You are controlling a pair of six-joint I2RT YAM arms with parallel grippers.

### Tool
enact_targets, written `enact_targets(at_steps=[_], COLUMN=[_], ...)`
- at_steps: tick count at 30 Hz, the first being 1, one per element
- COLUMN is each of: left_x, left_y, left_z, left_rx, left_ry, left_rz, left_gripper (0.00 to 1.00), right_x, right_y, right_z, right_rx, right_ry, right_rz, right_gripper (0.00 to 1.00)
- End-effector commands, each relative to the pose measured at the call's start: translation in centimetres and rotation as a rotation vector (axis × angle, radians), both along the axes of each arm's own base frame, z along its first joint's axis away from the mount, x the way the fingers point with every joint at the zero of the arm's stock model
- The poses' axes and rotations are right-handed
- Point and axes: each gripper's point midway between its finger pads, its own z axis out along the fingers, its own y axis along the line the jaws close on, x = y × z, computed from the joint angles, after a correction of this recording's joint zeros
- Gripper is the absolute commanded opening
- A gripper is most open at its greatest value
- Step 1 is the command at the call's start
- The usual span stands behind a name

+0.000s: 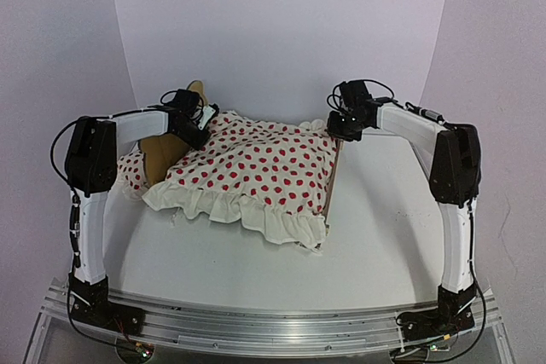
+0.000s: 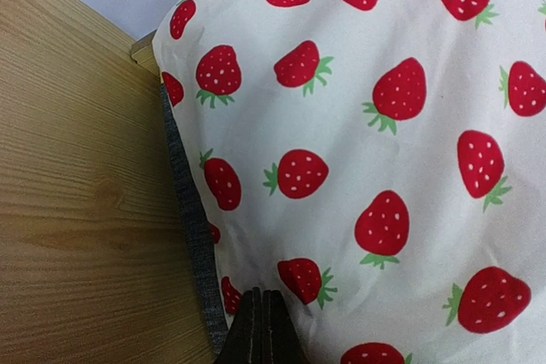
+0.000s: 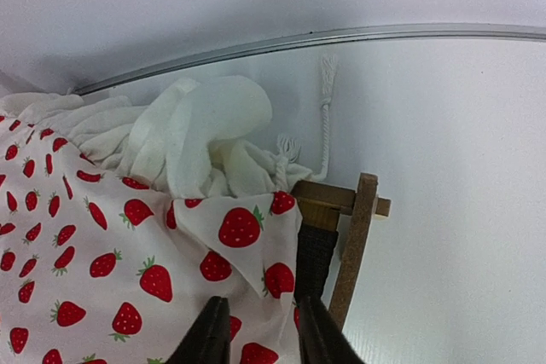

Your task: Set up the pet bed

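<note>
We see the pet bed under a strawberry blanket, with a robot hand at each far corner.

The pet bed (image 1: 164, 158) sits at the back of the white surface (image 1: 384, 236). The blanket (image 1: 256, 164) with red strawberries covers almost all of it. The wooden headboard (image 2: 85, 168) is at the left end. The left hand (image 1: 199, 132) is at the far left corner, next to the headboard. Its fingers (image 2: 252, 334) are closed tight, with the tips on the blanket. We cannot tell if any cloth is pinched. The right hand (image 1: 345, 128) is at the far right corner, with its fingers (image 3: 213, 330) apart over the blanket's edge.
</note>
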Motion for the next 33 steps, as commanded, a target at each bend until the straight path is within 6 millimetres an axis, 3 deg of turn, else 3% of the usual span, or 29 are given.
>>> enact_targets(at_steps=[1,6,13,17,22,24,27,29,32,33], left_x=[0.1,0.4,1.3,0.8,-2.1,-3.0,-3.6,-3.5,-4.1,-4.5], left_y=[3.5,4.7,3.8,2.6,-0.6,-0.2,3.5,8.2,15.6,17.4], left_z=[2.4,3.9,7.2,10.0,17.6,21.3,26.2,28.4,29.4,28.7], left_rx=[0.115,0.166,0.057,-0.004,-0.141,-0.147,-0.172,-0.201,-0.164,-0.136], left_ry=[-0.067,-0.118,-0.137,-0.139,-0.160,-0.218,-0.298,-0.337,-0.372,-0.358], left_rz=[0.054,0.101,0.144,0.096,-0.106,-0.131,-0.064,0.047,0.221,0.258], left_gripper=[0.00,0.00,0.01,0.38,0.51,0.55,0.65,0.70,0.74,0.74], right_x=[-0.2,-0.7,-3.3,-4.1,-4.2,-4.1,-3.9,-3.9,-4.1,-4.2], right_y=[-0.2,-1.7,-1.3,-1.2,-0.5,0.0,0.5,0.5,0.9,0.9], right_z=[3.0,4.6,3.6,4.2,4.9,5.2,5.4,5.3,5.2,5.0], right_rx=[0.031,-0.026,0.006,0.023,0.052,0.067,0.085,0.086,0.101,0.100], right_ry=[-0.045,-0.084,-0.026,-0.026,-0.029,-0.033,-0.036,-0.034,-0.026,-0.023], right_rz=[-0.004,-0.024,0.037,0.054,0.086,0.103,0.123,0.122,0.142,0.146], right_gripper=[0.34,0.38,0.44,0.46,0.47,0.47,0.48,0.48,0.48,0.48])
